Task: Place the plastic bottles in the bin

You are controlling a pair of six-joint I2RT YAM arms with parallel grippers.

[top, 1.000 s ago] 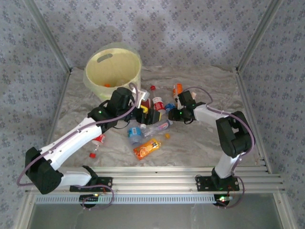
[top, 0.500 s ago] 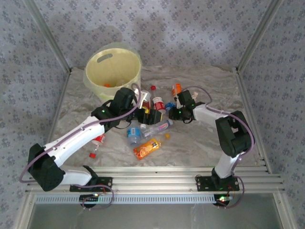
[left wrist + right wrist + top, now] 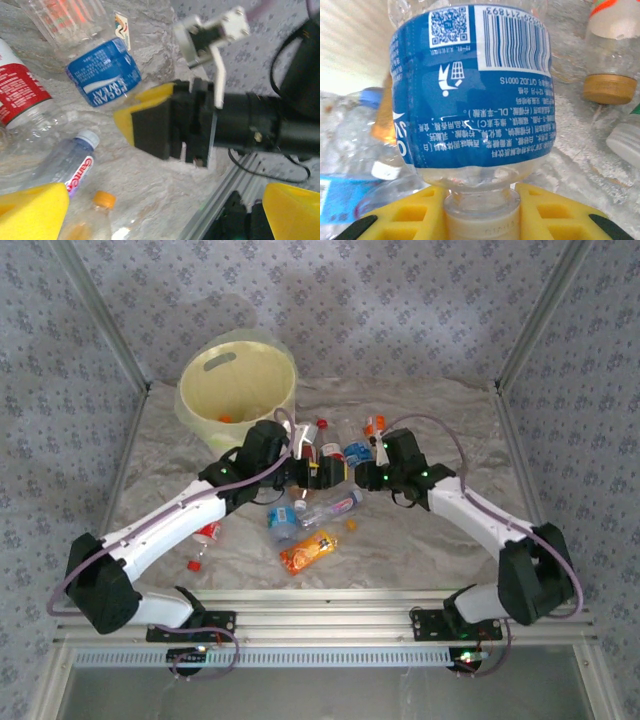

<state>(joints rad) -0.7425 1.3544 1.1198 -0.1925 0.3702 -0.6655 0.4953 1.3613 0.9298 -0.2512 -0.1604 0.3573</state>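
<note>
Big round cream-yellow plastic bin, smooth-walled, sits far left w/ maybe a couple of items inside; most crumpled clear plastic bottles lie loose on the crinkled pale sheet, so prob. early on. Right gripper clamps the neck of a glossy blue-label bottle mid-table; left gripper spread wide, empty

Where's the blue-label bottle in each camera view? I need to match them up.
Top external: blue-label bottle at centre, just left of the right gripper.
Left wrist: upper left, against that gripper's yellow finger.
Right wrist: centre, neck between the fingers.
Shared landmark: the right gripper's yellow fingers.
</note>
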